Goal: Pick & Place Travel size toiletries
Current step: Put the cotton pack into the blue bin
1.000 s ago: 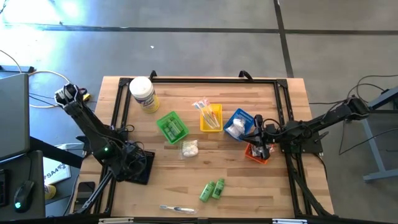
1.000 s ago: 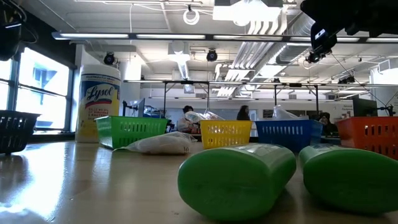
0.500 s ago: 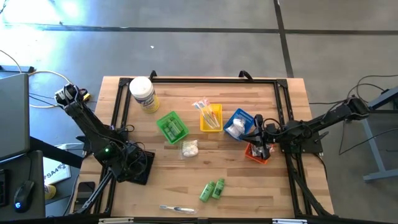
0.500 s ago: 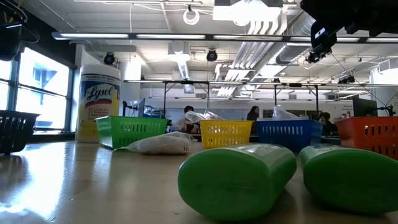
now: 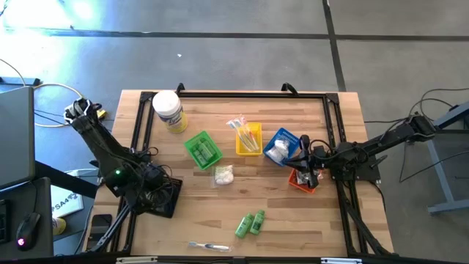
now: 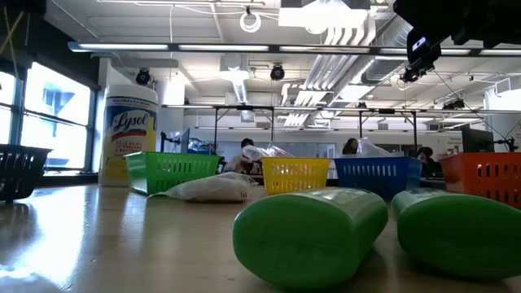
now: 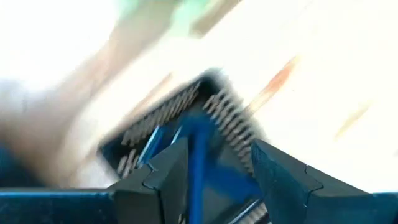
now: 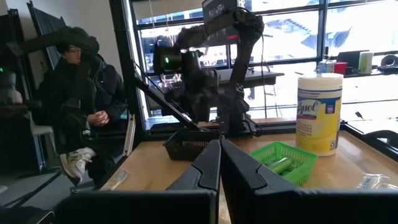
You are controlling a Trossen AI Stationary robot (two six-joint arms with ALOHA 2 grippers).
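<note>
The left pincer (image 5: 163, 192) hangs over the black tray (image 5: 165, 198) at the table's (image 5: 293, 227) left edge; the left wrist view looks down past its two parted fingers (image 7: 158, 180) into that tray, where a blue stick-like item (image 7: 199, 162) lies, but whether the fingers touch it I cannot tell; nothing visibly sits between them. The right pincer (image 5: 306, 176) rests over the orange tray (image 5: 300, 183), its fingers pressed together and holding nothing.

The toiletries are scattered: two green tubes (image 5: 250, 223) lie side by side toward the table's front; a wrapped toothbrush (image 5: 209, 246) lies nearer the front edge; a white packet (image 5: 223, 174) lies just beside the green tray (image 5: 203, 149); others already fill the green tray, the yellow tray (image 5: 249, 138) and the blue tray (image 5: 281, 147).

Risks, as I judge them: if the blue item clings to a finger, it could be dragged out as the arm rises; the cables around the left arm could snag the tray's rim; the tubes, though flattened, may roll when approached.

The low view alone shows the tubes' (image 6: 309, 236) blunt ends; the right wrist view alone shows a seated person (image 8: 81, 106) beyond the table; only the high view places both arms.
</note>
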